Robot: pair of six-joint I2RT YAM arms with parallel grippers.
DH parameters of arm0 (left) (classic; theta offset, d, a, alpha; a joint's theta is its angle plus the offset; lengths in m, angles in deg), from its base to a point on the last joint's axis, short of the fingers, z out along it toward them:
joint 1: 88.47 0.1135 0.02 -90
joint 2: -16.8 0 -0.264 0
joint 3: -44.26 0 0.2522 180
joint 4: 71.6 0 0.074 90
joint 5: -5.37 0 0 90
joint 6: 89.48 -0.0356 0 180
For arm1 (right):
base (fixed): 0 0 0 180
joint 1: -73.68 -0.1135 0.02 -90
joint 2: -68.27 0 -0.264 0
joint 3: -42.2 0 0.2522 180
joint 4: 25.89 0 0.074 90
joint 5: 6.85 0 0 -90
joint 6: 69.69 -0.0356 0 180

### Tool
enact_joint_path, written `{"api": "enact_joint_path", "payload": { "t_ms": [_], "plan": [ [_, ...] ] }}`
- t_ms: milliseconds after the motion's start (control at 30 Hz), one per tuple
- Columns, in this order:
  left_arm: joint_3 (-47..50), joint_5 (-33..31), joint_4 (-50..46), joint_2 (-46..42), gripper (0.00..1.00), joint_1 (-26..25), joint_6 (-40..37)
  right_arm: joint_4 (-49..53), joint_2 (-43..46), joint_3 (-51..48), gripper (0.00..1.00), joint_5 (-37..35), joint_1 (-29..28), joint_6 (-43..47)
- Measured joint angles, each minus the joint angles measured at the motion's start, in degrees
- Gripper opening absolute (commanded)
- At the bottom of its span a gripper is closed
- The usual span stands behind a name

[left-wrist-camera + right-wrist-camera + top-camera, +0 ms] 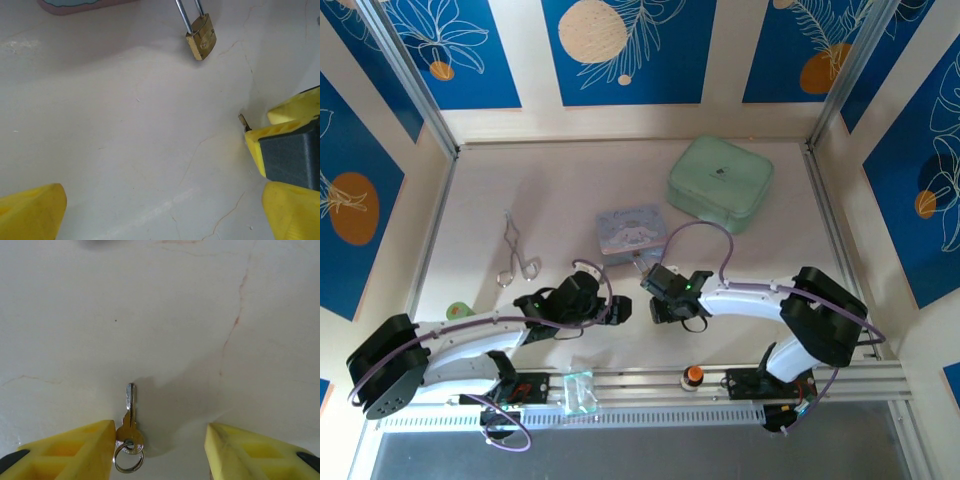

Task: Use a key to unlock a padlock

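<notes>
Two arms reached in over the pale table, their wrists almost meeting in front of the blue cartoon box. From above, the left gripper and the right gripper sat near each other.

Seen from the right wrist, the right gripper had its yellow fingers spread, one on either side of the key. The key lay flat on the table with its blade pointing away from the wrist and its small ring toward the camera. Its head sat right against one finger and well apart from the other, so nothing pinched it.

Seen from the left wrist, the left gripper stood wide open, its yellow fingers far apart and holding nothing. The padlock lay on the table ahead of it, brass body nearer, silver shackle running off toward the box. The key's tip poked out beside the other gripper's yellow finger.

Further back lay silver tongs and a mint-green case.
</notes>
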State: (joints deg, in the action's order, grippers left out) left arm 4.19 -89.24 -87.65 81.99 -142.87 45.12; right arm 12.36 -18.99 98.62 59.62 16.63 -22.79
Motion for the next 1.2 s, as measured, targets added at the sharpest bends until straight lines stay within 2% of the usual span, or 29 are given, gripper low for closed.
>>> {"api": "enact_joint_path", "payload": {
  "t_ms": [200,467,600,700,933,1200],
  "plan": [
    [0.0,0.0,0.9,0.0,0.99,0.0,1.1,0.4,-1.2,0.5,0.4,-4.1,-2.8,-1.0],
    [0.0,-0.2,1.4,0.6,0.99,0.0,1.7,-1.7,-1.9,0.3,0.24,-4.2,-3.3,-0.8],
    [0.0,-0.3,1.5,0.6,0.99,0.0,1.8,-2.6,-1.8,0.0,0.13,-3.9,-3.2,-0.9],
    [0.1,-0.4,1.6,0.6,0.99,0.0,2.1,-4.6,-1.3,-0.9,0.0,-3.0,-2.9,-1.1],
    [1.6,-0.4,4.4,0.6,0.99,0.0,4.5,-11.1,1.4,-4.9,0.0,0.4,-1.0,-1.3],
    [5.6,0.5,15.0,-0.5,0.99,0.0,9.6,-25.4,8.1,-14.6,0.0,9.6,2.9,0.1]
  ]
}}
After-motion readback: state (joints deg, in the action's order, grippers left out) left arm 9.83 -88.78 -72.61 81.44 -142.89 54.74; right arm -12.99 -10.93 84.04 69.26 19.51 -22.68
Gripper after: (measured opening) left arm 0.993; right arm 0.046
